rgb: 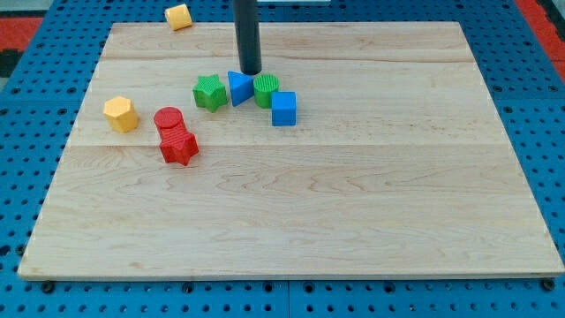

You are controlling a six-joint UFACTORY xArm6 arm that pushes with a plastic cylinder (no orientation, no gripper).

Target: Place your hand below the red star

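**Tip up by the blue and green blocks**

Your tip [252, 71] is a bare rod end holding nothing, just above the blue triangle block [238, 87] and green round block [266, 90]. Look down-left: the red star block [179, 147] sits touching the red round block [169, 120].

Board [309, 221] open below red star [179, 148].

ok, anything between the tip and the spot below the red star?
My tip sits above the blue triangle. The straight line to the bare board below the red star crosses the blue triangle and skirts the green and red stars. Swinging right of them looks clear.
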